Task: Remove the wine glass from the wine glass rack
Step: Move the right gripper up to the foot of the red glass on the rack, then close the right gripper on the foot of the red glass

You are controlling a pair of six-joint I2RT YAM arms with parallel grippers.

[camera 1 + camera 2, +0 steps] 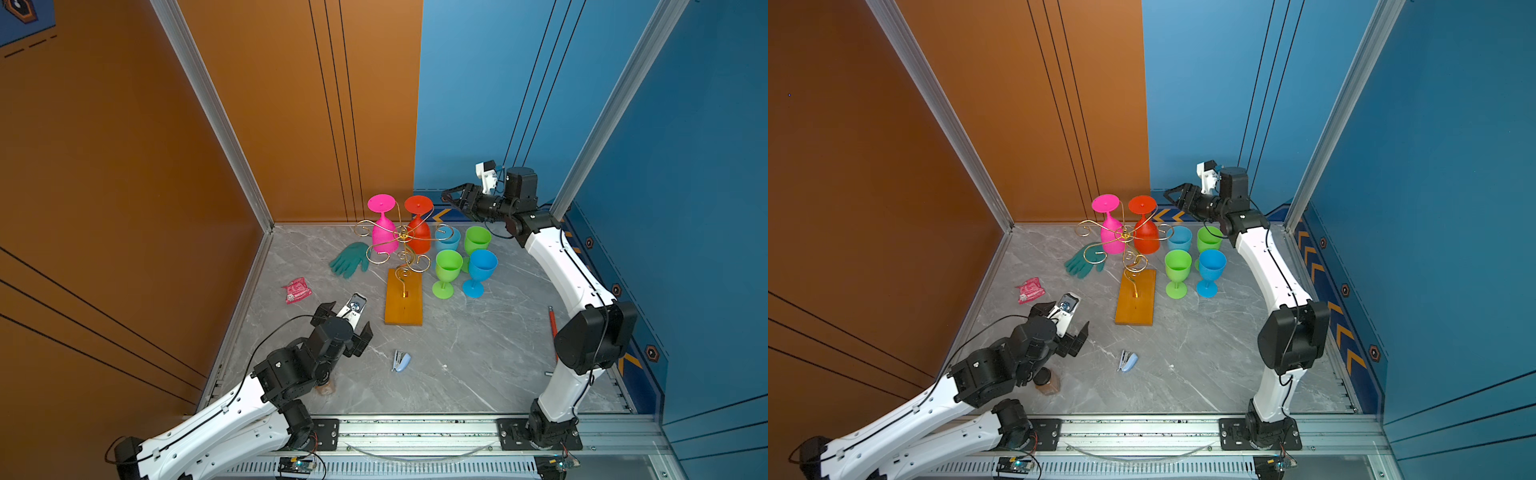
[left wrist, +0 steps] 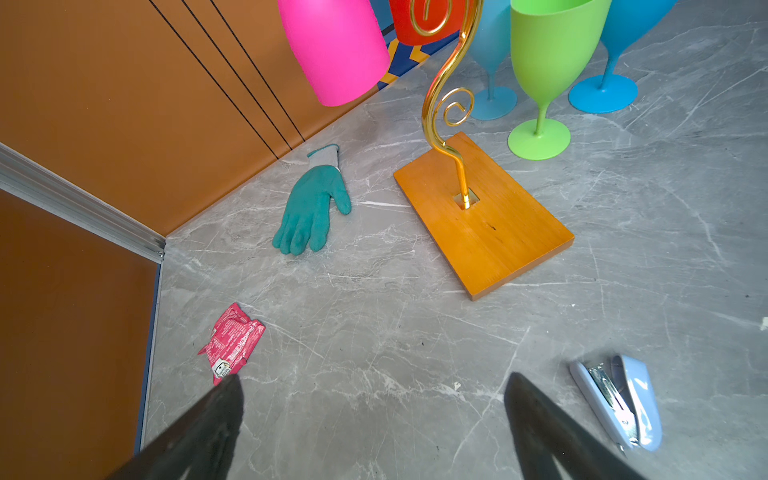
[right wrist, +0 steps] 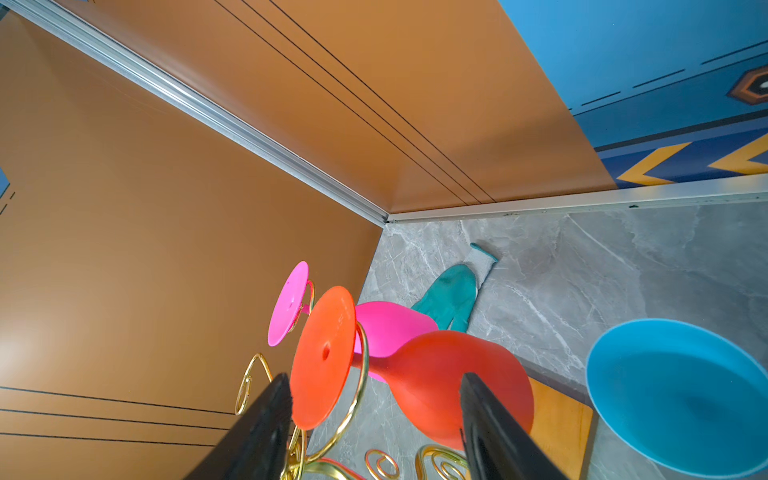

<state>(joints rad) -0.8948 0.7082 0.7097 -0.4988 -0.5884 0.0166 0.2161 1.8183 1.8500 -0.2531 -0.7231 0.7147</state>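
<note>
right wrist view: red glass (image 3: 432, 374) hangs upside down, foot uppermost, with its bowl partly behind a black finger (image 3: 490, 432). pink glass (image 3: 386, 328) behind it, mostly covered. rack (image 3: 561, 428) cut off at the frame edge; only some gold curls and a corner of its wooden base show.

both top views: rack stands toward the back of the table (image 1: 478, 361). red and pink glasses are the only two hung on it, on the far arms. the thin wire arms are hard to follow against the glasses.

right gripper (image 1: 448, 198): up at the height of the red glass's foot and just to its right. jaws apart, nothing held. a small gap to the foot shows from above; from the wrist, contact cannot be told.

left gripper (image 2: 374, 377): jaws wide apart, empty, front left of the base, well apart from both hung glasses.

standing upright right of the rack: two green glasses (image 1: 449, 266) and two blue glasses (image 1: 482, 266), the rear blue one partly hidden.

also: glove (image 1: 351, 259), pink wrapper (image 1: 297, 290), stapler (image 1: 401, 361), brown jar (image 1: 1047, 381) half under the left arm.
</note>
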